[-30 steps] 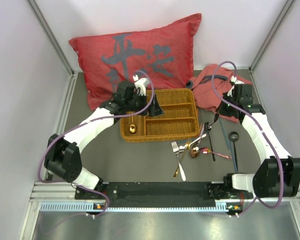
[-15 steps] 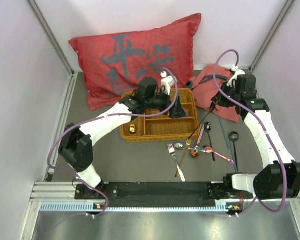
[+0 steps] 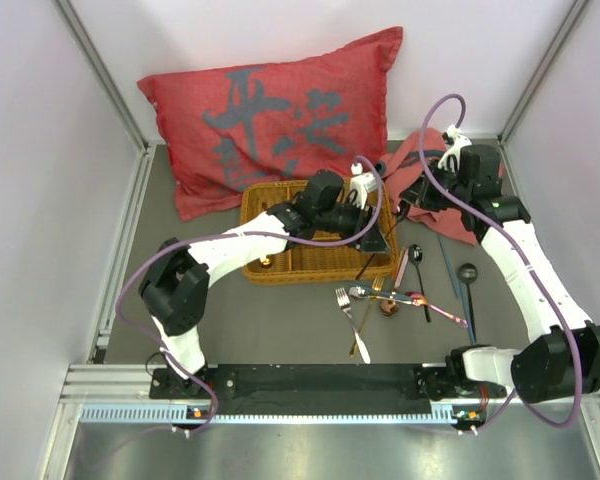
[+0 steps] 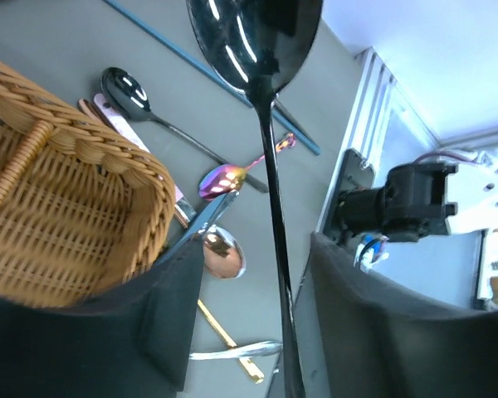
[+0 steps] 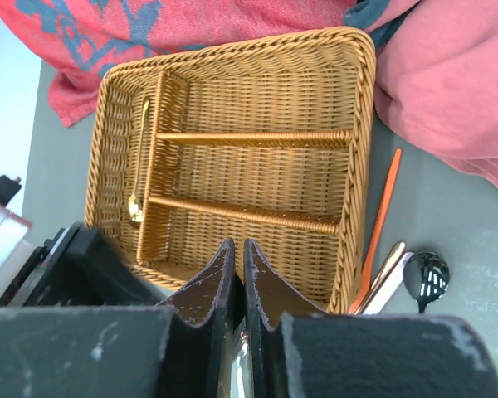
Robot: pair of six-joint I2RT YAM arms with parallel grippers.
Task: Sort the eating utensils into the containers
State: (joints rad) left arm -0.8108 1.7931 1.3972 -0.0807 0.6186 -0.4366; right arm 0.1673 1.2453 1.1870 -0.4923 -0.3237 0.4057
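Observation:
My right gripper (image 3: 412, 200) (image 5: 239, 245) is shut on a black spoon (image 3: 380, 247), which hangs slanted over the right end of the wicker tray (image 3: 280, 275). The spoon's bowl (image 4: 257, 41) points away and its handle runs between my left gripper's (image 3: 378, 238) (image 4: 253, 257) fingers. They stand apart, with a gap left of the handle. A gold spoon (image 3: 265, 260) (image 5: 137, 203) lies in the tray's long compartment. Loose on the table to the right are a silver fork (image 3: 348, 305), an iridescent spoon (image 3: 380, 293) (image 4: 224, 178), a copper spoon (image 3: 388, 307) (image 4: 224, 253) and another black spoon (image 3: 416, 255) (image 4: 124, 87).
A red cushion (image 3: 280, 110) lies behind the tray and a pink cloth (image 3: 430, 165) (image 5: 448, 91) at the back right. Blue chopsticks (image 3: 450, 260) (image 4: 191, 62), a black ladle (image 3: 467, 272), an orange chopstick (image 5: 382, 215) and a gold fork (image 3: 365, 330) lie right of the tray.
My left arm swung from the tray's left side to its right end and its jaws narrowed around the handle. My right arm lifted the black spoon and carried it left toward the tray.

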